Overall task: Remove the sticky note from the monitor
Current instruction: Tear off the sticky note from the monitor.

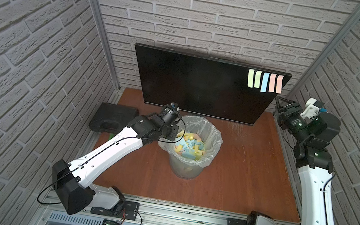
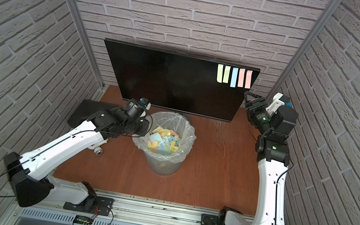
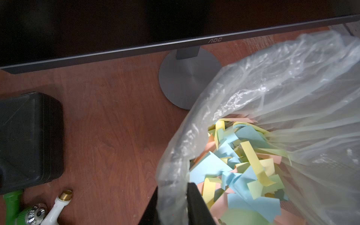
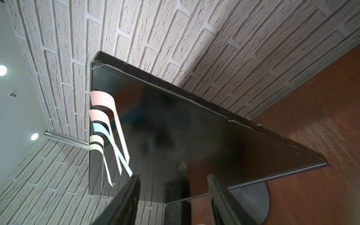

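the right tool (image 4: 173,177) stands with its fingers apart and nothing between them, raised beside the right edge of the monitor (image 1: 190,85), just below the row of notes. in the right wrist view the tip of the blue sticky note (image 1: 264,82) hangs just beside one finger. the left tool (image 3: 172,190) is closed at the rim of the lined bin (image 1: 216,136), with a fold of the plastic liner lying between its fingers; whether it truly pinches the film i cannot tell. the notes sit in the screen's upper corner on the robot's right, stuck by their top edges only, their lower ends curling clear of the glass. each is thin, light, limp paper that should peel with little pull, so the free lower end looks like the place to pinch, drawing it down and away from the screen. a grip near the glued strip would likely scrape the glossy face or tear the paper. counted: five notes on the screen, namely two pale green notes (image 1: 251,78), one blue and two pink notes (image 1: 279,84); one monitor; one bin heaped with more discarded notes than i can count; one black case (image 1: 112,117) on the wooden surface (image 1: 251,166).
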`<control>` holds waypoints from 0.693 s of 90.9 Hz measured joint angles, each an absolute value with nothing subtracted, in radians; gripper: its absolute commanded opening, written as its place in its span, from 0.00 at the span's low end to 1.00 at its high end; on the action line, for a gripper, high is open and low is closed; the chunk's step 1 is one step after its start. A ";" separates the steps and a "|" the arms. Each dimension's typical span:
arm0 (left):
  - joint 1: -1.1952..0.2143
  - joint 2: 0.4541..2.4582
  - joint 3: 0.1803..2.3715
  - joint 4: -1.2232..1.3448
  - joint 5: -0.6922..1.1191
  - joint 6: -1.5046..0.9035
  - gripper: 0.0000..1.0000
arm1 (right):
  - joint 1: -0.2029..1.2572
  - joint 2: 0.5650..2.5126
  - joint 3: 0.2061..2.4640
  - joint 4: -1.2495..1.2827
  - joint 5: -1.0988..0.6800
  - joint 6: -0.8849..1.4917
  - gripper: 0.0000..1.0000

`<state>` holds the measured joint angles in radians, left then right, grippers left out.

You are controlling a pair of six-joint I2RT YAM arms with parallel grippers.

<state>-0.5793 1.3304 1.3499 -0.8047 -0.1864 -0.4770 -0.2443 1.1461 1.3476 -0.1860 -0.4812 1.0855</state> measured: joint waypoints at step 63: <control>-0.579 1.334 1.344 -0.786 -0.191 -0.476 0.22 | -0.258 1.224 1.412 -0.061 -0.530 1.141 0.52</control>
<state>-0.5793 1.3338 1.3441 -0.7856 -0.1905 -0.4763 -0.2584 1.2236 1.4117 -0.0608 -0.5301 1.1412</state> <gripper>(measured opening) 0.225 0.526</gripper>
